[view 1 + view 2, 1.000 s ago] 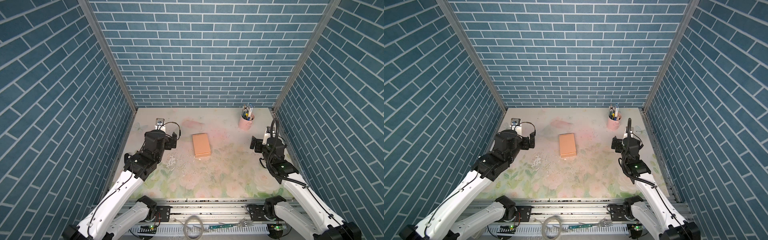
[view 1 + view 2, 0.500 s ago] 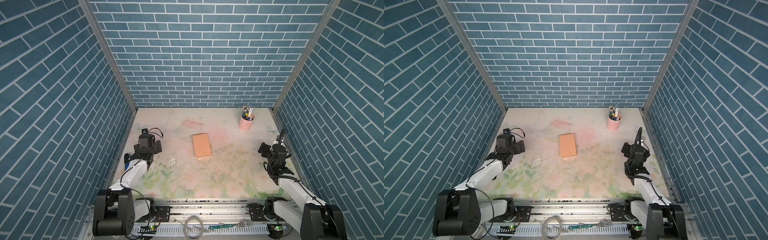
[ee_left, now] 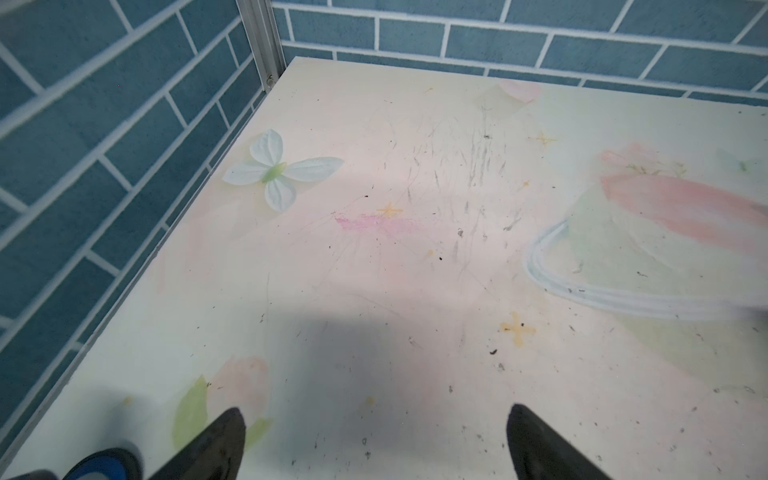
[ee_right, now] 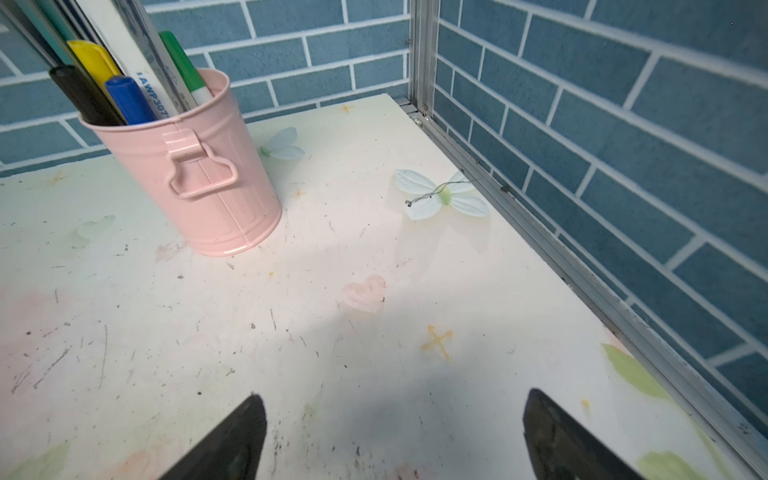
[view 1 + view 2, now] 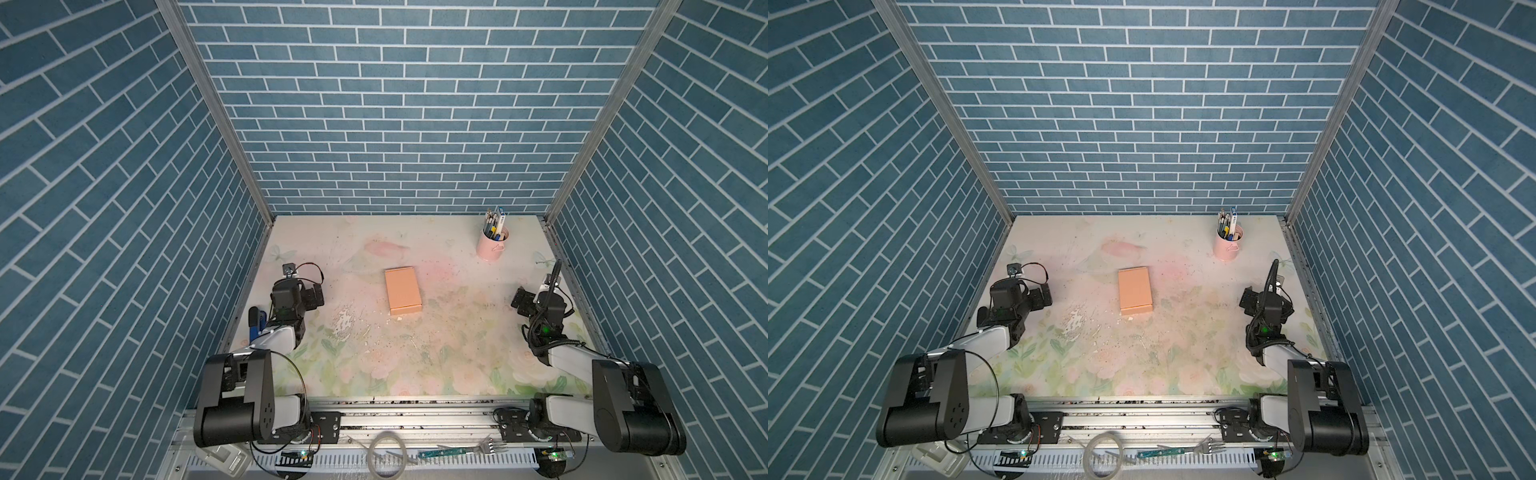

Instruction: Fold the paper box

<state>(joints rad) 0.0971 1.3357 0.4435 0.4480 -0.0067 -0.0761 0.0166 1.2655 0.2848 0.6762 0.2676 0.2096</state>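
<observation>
Both jaws gape wide, holding nothing: left gripper point(image 3: 374, 419), right gripper point(image 4: 392, 409), well apart. Between them the closed box point(image 5: 402, 291) lies flat.

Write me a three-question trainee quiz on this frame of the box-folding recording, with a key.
1. True or false: the left pincer is clamped on the paper box.
2. Where does the pink cup of pens stand? A) on the box; B) near the far right corner of the table, apart from the box; C) tipped over at the near edge.
3. How do the jaws of the right pincer stand, and what do they hold?
Key: 1 false: it is open, off to the left, clear of the box. 2 B. 3 open, holding nothing.
</observation>
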